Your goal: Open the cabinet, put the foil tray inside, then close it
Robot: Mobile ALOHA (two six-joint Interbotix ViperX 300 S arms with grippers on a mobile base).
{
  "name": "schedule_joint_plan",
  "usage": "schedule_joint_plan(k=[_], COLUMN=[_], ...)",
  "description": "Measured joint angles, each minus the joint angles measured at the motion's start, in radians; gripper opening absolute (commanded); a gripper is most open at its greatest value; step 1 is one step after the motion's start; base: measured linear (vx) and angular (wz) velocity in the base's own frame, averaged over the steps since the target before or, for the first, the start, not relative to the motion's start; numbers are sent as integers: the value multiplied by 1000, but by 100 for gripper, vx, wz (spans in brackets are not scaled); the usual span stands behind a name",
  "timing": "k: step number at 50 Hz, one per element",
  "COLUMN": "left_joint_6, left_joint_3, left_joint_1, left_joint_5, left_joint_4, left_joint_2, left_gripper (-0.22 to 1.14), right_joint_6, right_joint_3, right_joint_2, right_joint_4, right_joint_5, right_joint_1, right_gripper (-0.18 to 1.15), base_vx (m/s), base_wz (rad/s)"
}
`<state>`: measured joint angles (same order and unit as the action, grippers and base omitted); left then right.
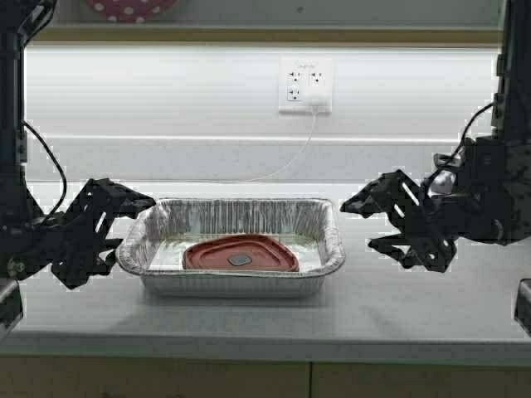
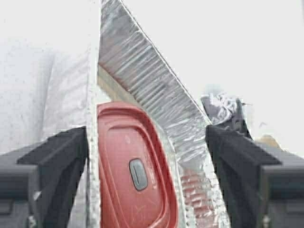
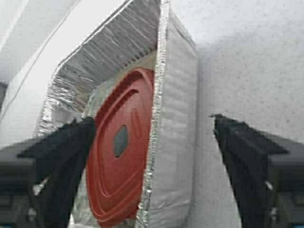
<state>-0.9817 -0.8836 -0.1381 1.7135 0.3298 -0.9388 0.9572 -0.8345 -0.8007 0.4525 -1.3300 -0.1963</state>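
- The left gripper hangs at the foil tray's left end, jaws apart, one side over the rim, nothing clamped.
- The foil tray sits mid-counter, a flat red lid on its bottom.
- It looks light, thin and easily buckled, so I'd pinch both rolled end rims evenly.
- The right gripper waits just beside the right end, jaws apart.

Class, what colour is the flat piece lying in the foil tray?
Reddish, with a small grey tab; the flat piece in the foil tray shows best in the left wrist view.
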Motion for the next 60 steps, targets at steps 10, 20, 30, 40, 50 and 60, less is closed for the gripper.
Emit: schedule_joint_plan(k=[10, 20, 30, 40, 50, 60], left_joint_6=[-6, -46, -58, -63, -106, -150], left_joint_3=[34, 63, 66, 112, 149, 169], left_joint_1=[0, 0, 15, 38, 35, 35], left_joint_5=[0, 0, -3, -41, -104, -127], left_joint_4=[-3, -11, -77, -95, -35, 20], left_joint_2=[0, 0, -15, -32, -34, -34], left_gripper=[102, 102, 102, 101, 98, 63], right_joint_6=[64, 121, 153, 156, 160, 176], right_joint_3=[74, 143, 195, 202, 202, 204], right_joint_2=[-37, -95, -140, -143, -143, -143], right_joint_4=[41, 66, 81, 84, 86, 89], right_joint_5=[0, 0, 0, 0, 0, 0], right_joint_1=[0, -2, -2, -2, -3, -2], right_gripper=[104, 104, 104, 104, 102, 53], base_vx=[3, 0, 0, 0, 0, 0], base_wz=[1, 0, 0, 0, 0, 0])
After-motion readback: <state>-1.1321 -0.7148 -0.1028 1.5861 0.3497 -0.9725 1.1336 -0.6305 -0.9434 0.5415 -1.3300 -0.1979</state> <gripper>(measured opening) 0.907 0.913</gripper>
